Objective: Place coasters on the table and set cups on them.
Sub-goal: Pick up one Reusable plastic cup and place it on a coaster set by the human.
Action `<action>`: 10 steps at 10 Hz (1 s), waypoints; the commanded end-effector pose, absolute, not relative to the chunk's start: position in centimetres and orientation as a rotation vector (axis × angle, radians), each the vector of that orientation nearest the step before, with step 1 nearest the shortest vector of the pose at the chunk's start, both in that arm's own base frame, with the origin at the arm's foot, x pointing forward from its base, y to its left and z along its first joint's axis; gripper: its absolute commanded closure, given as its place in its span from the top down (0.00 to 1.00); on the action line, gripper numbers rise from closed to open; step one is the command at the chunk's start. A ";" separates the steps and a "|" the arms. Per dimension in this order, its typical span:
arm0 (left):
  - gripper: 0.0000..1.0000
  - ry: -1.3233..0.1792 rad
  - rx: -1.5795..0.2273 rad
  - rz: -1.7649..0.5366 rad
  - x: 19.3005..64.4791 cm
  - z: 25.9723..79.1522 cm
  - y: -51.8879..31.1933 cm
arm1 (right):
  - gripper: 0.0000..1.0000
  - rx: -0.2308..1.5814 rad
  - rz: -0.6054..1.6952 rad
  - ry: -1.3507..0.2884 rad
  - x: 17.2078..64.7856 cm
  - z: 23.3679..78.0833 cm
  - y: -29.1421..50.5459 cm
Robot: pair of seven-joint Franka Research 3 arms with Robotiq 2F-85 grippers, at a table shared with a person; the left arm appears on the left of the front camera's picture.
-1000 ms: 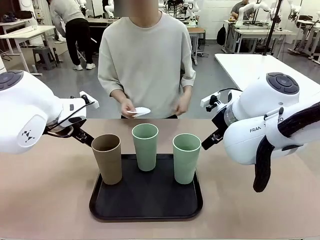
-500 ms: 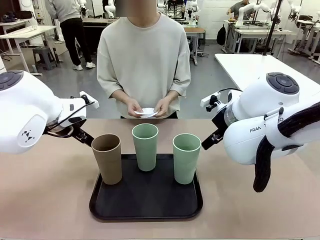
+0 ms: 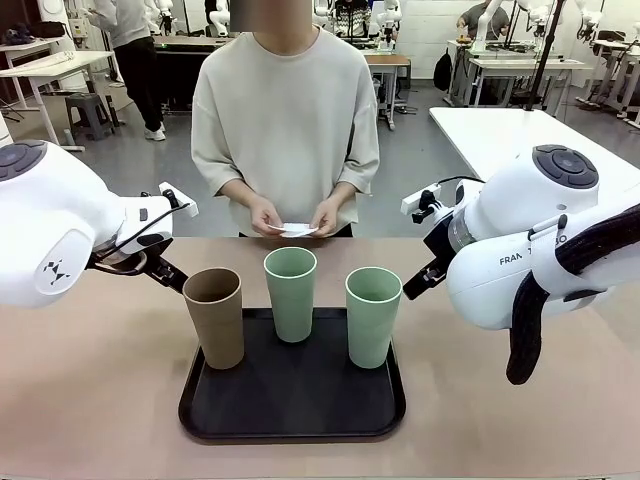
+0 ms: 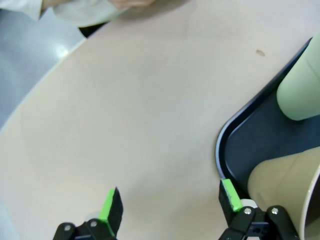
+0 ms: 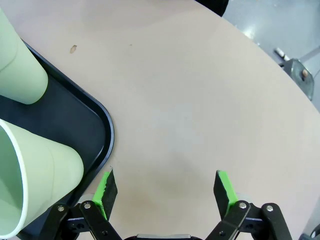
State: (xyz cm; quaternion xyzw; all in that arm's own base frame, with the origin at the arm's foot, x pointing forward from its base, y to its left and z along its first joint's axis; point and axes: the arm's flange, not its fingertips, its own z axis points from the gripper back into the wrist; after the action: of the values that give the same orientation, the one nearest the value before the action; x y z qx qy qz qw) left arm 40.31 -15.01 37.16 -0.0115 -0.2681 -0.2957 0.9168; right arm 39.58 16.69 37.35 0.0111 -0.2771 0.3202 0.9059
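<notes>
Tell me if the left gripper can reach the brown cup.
Probably yes: the left gripper hangs open right beside the brown cup at the tray's corner, with nothing between them.

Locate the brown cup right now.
Front view: the brown cup stands upright on the left side of the black tray, left of the middle green cup and close beside the open left gripper.

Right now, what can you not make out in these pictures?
Front view: the coasters, held between the person's hands, are too small and partly covered by them; their number is unclear.
Left wrist view: the brown cup is cut off by the bottom and right edges.
Right wrist view: the nearer green cup is cut off by the left edge.
</notes>
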 end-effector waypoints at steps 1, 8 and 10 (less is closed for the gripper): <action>1.00 -0.552 -0.024 -0.608 40.3 37.2 -15.0 | 1.00 0.023 0.661 -0.572 39.6 37.3 16.7; 1.00 -0.580 0.136 -0.591 40.8 41.1 -12.8 | 1.00 -0.031 0.653 -0.525 39.4 39.9 16.4; 1.00 -0.485 0.191 -0.561 39.6 45.8 -10.9 | 1.00 -0.069 0.618 -0.444 37.4 43.8 14.6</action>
State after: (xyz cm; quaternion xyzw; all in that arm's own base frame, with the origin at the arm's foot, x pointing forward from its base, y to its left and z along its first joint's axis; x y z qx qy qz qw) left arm 41.17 -9.39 43.32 0.0719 -0.2658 -0.2891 0.9168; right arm 38.90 14.67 40.99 -0.0154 -0.2433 0.3136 0.9177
